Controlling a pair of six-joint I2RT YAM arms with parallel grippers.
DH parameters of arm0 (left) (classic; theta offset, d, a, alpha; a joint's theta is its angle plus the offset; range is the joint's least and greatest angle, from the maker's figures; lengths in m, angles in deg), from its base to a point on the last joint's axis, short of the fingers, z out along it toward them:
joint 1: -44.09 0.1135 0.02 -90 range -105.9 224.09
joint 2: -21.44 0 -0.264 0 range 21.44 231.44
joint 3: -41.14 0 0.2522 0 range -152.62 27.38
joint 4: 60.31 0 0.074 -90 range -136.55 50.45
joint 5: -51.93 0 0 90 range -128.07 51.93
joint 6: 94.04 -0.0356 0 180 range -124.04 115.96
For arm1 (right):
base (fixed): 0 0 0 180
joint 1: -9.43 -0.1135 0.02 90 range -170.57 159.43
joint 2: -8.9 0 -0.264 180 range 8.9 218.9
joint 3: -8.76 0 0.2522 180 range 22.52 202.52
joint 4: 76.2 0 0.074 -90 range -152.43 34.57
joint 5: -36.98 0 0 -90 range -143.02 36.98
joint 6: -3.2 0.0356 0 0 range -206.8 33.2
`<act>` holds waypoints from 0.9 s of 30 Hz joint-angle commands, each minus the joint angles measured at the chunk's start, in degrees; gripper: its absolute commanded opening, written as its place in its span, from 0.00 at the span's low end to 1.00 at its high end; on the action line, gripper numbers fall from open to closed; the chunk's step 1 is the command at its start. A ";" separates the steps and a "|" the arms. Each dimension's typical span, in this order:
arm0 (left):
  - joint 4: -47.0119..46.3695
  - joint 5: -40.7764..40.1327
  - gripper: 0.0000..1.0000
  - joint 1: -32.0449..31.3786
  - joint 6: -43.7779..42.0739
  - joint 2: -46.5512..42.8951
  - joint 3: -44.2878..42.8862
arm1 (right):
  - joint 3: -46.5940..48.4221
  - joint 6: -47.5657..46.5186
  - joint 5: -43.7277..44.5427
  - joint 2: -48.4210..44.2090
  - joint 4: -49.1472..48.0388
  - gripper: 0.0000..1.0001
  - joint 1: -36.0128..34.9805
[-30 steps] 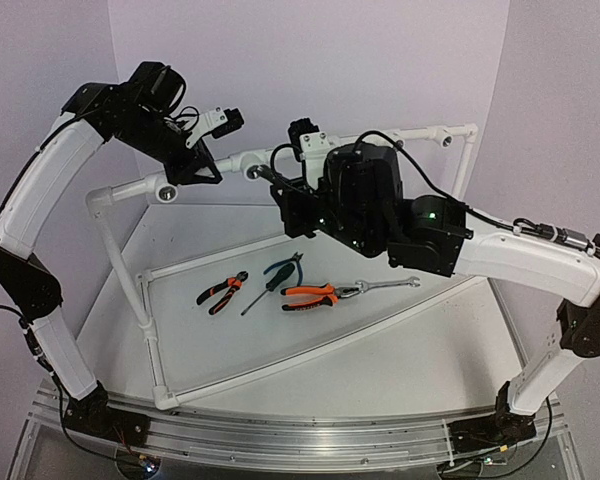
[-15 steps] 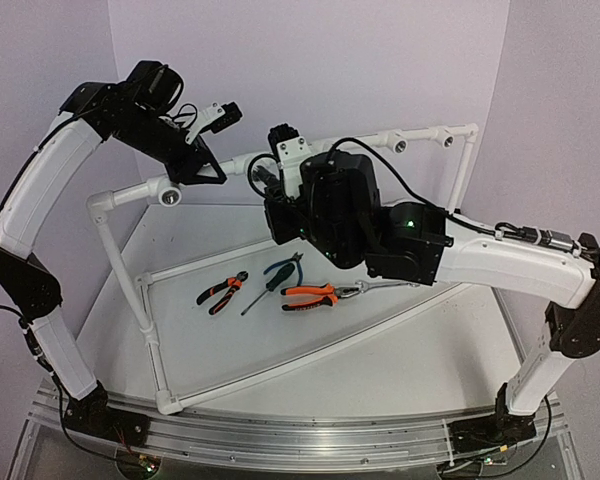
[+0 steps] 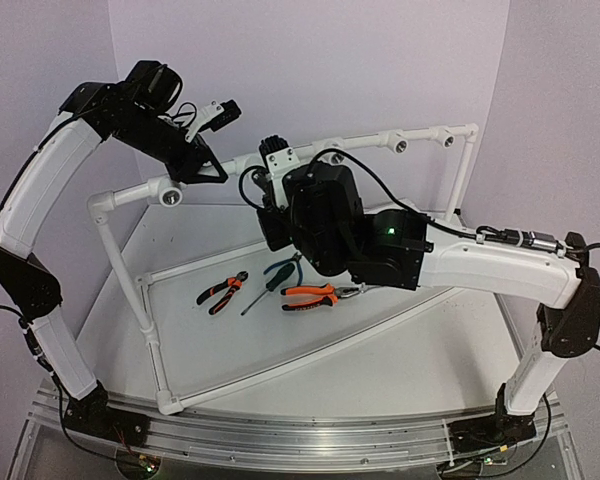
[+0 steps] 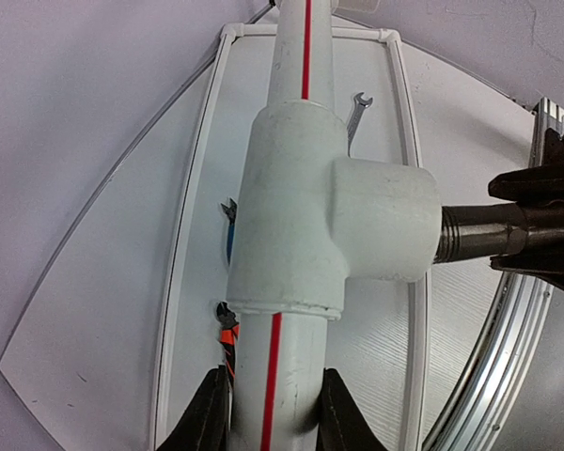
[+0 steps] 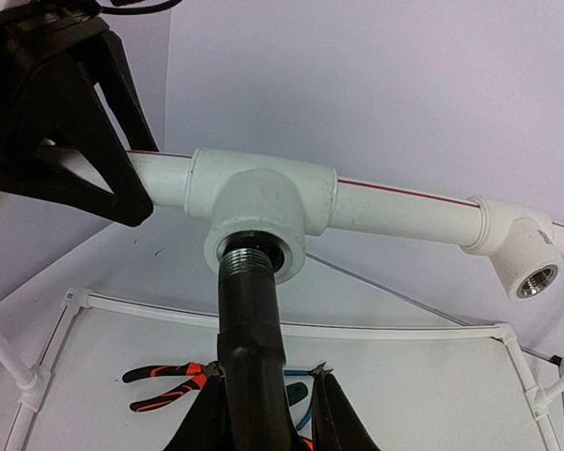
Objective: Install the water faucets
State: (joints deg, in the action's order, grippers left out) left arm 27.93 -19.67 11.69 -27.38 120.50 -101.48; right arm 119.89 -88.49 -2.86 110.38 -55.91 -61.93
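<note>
In the right wrist view the dark water faucet [image 5: 252,338] stands up between the fingers of my right gripper [image 5: 263,413], which is shut on its body. Its threaded end sits at the mouth of the white tee socket [image 5: 263,202], with several threads still showing outside. The left wrist view shows the same faucet [image 4: 479,230] meeting the tee [image 4: 301,207] from the right. My left gripper [image 4: 273,413] is shut on the white pipe [image 4: 277,366] with the red stripe, just below the tee. From above, the left gripper [image 3: 195,165] grips the pipe's left part, and the right wrist hides the faucet.
More open sockets [image 3: 400,146] sit along the pipe's right part, all of them tees. On the table, inside the white pipe frame [image 3: 145,300], lie small pliers [image 3: 223,291], a dark green-handled screwdriver [image 3: 277,275] and orange-handled pliers [image 3: 310,296]. A wrench [image 4: 355,111] lies further right.
My right arm has swung left along the pipe with the faucet, bringing its threaded end to the tee socket. The left arm has kept its hold on the pipe.
</note>
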 commanded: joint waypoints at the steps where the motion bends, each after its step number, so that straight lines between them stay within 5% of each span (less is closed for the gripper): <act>1: -2.91 -0.18 0.00 0.57 22.83 1.29 2.77 | 3.67 -0.78 2.91 0.61 -3.55 0.00 -0.10; 27: -5.33 7.12 0.00 0.30 20.56 -0.35 4.30 | 8.29 5.11 8.78 3.71 -2.93 0.00 -0.02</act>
State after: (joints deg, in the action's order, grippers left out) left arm 25.13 -16.11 12.48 -25.67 119.48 -99.25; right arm 123.31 -85.97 2.64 113.39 -55.57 -62.38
